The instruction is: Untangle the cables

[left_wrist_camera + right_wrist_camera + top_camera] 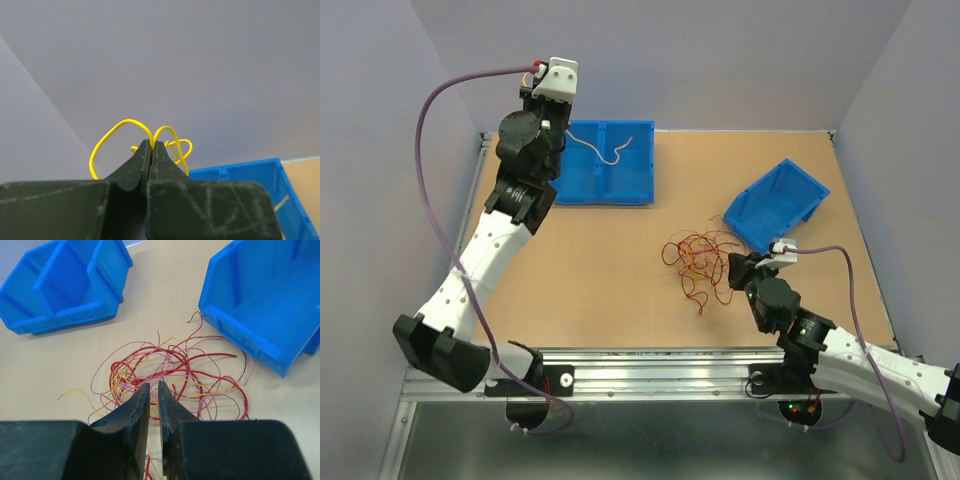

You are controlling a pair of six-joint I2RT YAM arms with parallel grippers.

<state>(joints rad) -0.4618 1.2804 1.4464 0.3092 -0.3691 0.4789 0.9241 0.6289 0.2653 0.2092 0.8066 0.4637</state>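
Looks like we're mid-sort. The left claw [151, 145] is pinched tight on 1 yellow wire [125, 121], held up in the air by the divided bin [630, 175] at the back left. So I'd say that strand is free of the pile and about ready to drop in.

The rest of the cables [170, 367] sit in a loose red, yellow and pink knot on the table [45, 365], well apart from that bin. The right claw [153, 386] hovers above the right edge of the knot, jaws only a sliver apart. Can't tell if a strand runs between them.

Next move imo: left lets go over the bin, right nips 1 strand at the fringe and drags it toward the near left, plenty of bare table there. The tilted bin [260, 310] is close on the right, with wires near its lip, so pulling that way could snag.
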